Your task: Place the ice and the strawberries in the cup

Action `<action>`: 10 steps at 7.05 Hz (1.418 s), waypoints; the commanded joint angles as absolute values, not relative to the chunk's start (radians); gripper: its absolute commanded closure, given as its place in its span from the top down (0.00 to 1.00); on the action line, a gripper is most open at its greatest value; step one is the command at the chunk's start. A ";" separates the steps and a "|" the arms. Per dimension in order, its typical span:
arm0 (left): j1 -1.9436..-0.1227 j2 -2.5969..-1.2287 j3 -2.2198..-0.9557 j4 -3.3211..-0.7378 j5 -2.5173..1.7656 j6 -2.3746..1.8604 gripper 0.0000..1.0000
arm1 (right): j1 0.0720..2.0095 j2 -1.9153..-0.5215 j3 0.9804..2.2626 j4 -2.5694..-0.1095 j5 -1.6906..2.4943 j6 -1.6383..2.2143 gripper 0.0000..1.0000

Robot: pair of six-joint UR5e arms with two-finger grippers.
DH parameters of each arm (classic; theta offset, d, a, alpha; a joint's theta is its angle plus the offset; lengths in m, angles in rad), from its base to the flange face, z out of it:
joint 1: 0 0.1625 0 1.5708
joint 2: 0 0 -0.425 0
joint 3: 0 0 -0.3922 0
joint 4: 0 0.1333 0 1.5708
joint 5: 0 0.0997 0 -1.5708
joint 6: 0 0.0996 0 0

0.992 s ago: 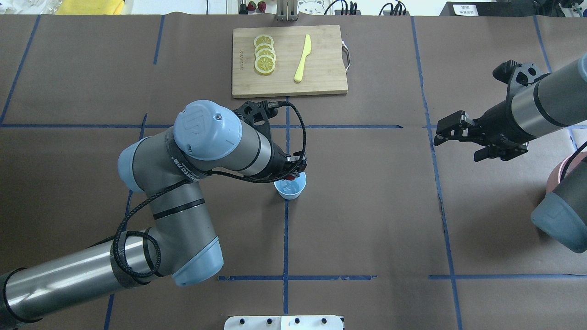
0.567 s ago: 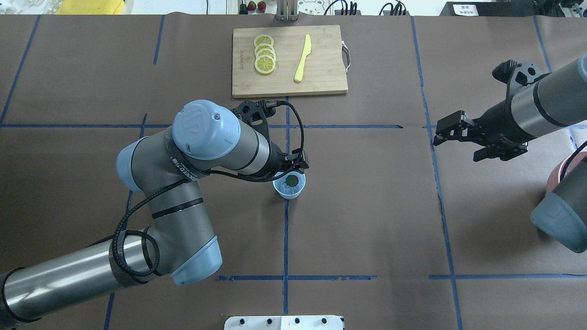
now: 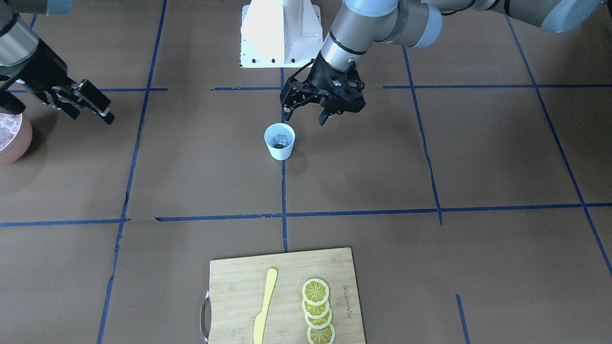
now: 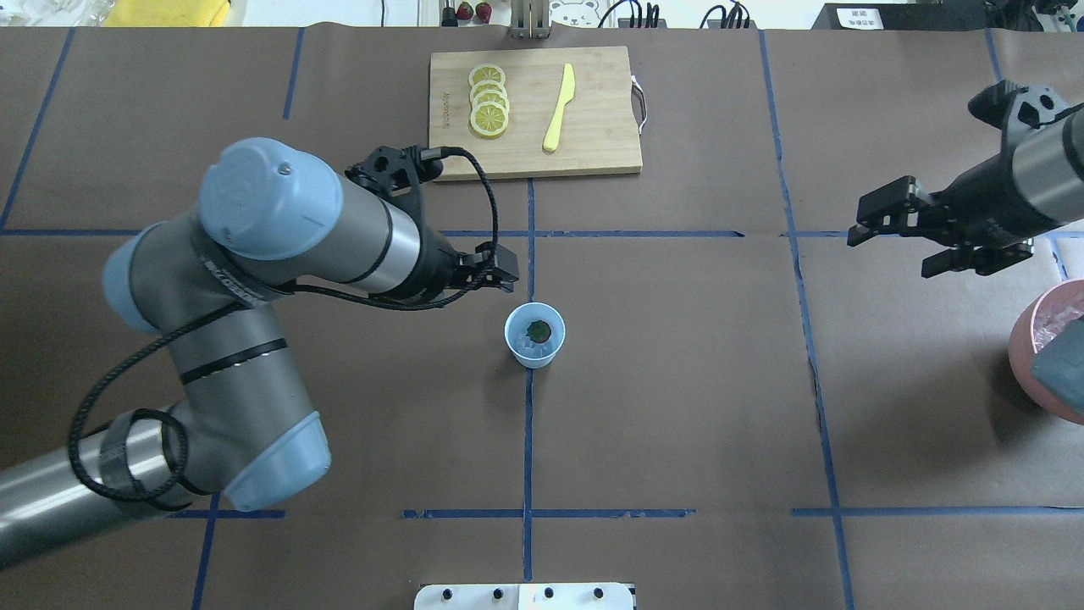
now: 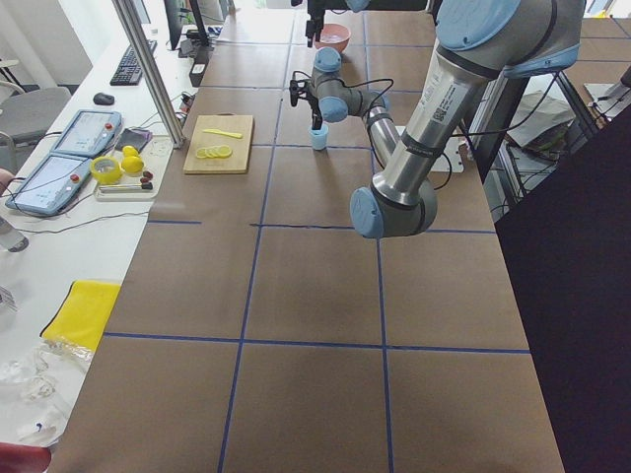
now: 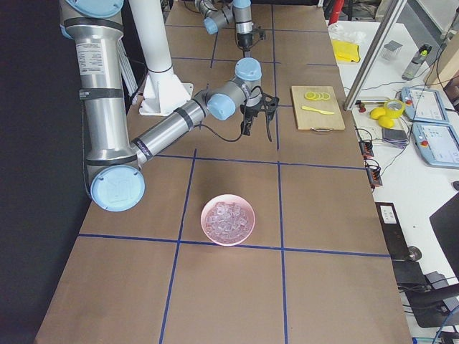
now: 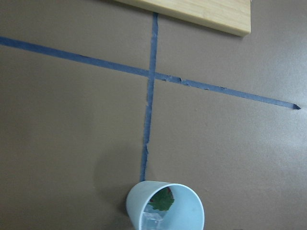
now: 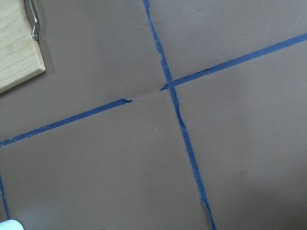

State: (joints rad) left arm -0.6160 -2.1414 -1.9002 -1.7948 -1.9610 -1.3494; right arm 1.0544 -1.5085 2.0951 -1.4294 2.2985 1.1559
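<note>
A second ago the left pincer (image 3: 306, 111) was right over the cup (image 4: 515, 346) with something red in its grip. Now it has drawn away toward the upper left of the overhead view, and its fingers stand wide apart with nothing between them. The right pincer (image 4: 893, 252) has slid further toward the right edge of that view. It is also spread open and empty, well apart from the cup.

The cup stands upright on the brown counter (image 4: 677, 381), just where it stood before, on the blue tape line near the middle of the overhead view. It is pale blue and tapered. Inside, the strawberry (image 4: 536, 330) lies with its dark green top facing up. A sliver of red shows at its edge in the left wrist view. A clear ice cube (image 3: 282, 139) sits beside it in the cup. More loose ice (image 6: 229, 218) fills the pink bowl (image 6: 206, 215) at the right edge of the overhead view.
</note>
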 commanded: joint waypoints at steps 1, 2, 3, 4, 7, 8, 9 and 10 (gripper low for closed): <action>-0.792 -2.030 -2.099 -1.573 -2.113 -1.066 0.90 | 1.268 -1.601 2.050 -1.456 2.379 0.819 1.00; -0.874 -1.950 -2.159 -1.492 -2.159 -0.911 0.90 | 1.376 -1.601 2.005 -1.567 2.396 0.575 1.00; -0.990 -1.869 -2.190 -1.441 -2.230 -0.723 0.90 | 1.488 -1.595 1.975 -1.712 2.393 0.325 1.00; -1.096 -1.794 -2.187 -1.427 -2.302 -0.540 0.90 | 1.562 -1.594 1.948 -1.798 2.364 0.120 1.00; -1.430 -1.640 -2.038 -1.352 -2.325 0.074 0.92 | 1.706 -1.592 1.777 -1.845 2.280 -0.258 1.00; -1.509 -1.640 -1.970 -1.286 -2.313 0.253 0.92 | 1.716 -1.595 1.751 -1.845 2.275 -0.290 1.00; -1.570 -1.643 -1.857 -1.281 -2.301 0.347 0.93 | 1.724 -1.595 1.753 -1.851 2.281 -0.301 1.00; -1.587 -1.638 -1.785 -1.278 -2.307 0.365 1.00 | 1.721 -1.579 1.749 -1.870 2.278 -0.290 1.00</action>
State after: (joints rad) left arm -1.5422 -1.6420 -1.8837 -1.2911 -2.3072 0.2945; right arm 1.7184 -1.5910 1.7571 -1.8538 2.2796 -0.2867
